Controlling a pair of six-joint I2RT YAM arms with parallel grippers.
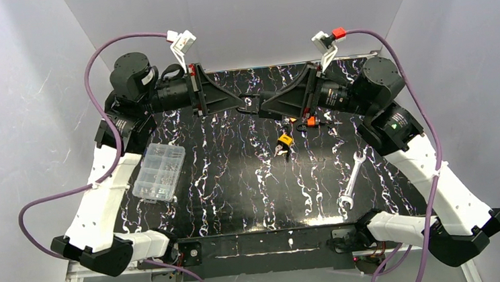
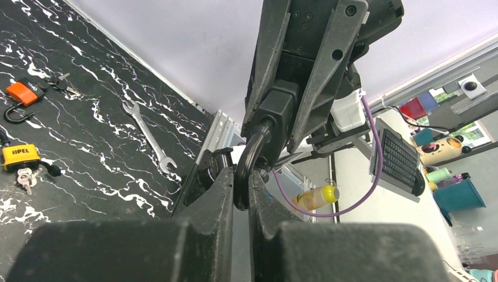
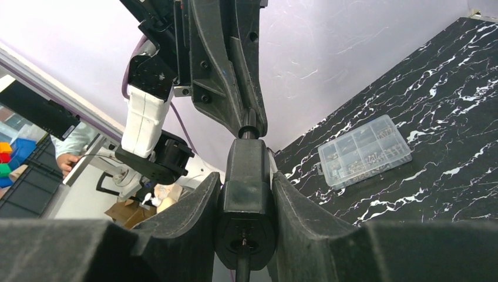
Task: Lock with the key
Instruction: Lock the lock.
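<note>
A black padlock [image 1: 253, 105] is held in the air between both grippers over the far middle of the table. My right gripper [image 3: 245, 177] is shut on the padlock's body [image 3: 245, 202]. A thin dark stem [image 3: 242, 269] sticks out of the keyhole in its underside; I cannot tell if it is the key. My left gripper [image 2: 239, 177] is shut on the padlock's curved shackle [image 2: 248, 158], which runs up into the body [image 2: 276, 111]. In the top view the left gripper [image 1: 244, 103] and right gripper [image 1: 264, 106] meet tip to tip.
On the table lie a yellow padlock with keys [image 1: 284, 141], also in the left wrist view [image 2: 20, 156], an orange padlock [image 1: 310, 121], a wrench [image 1: 349, 181] at the right, and a clear parts box [image 1: 160, 171] at the left.
</note>
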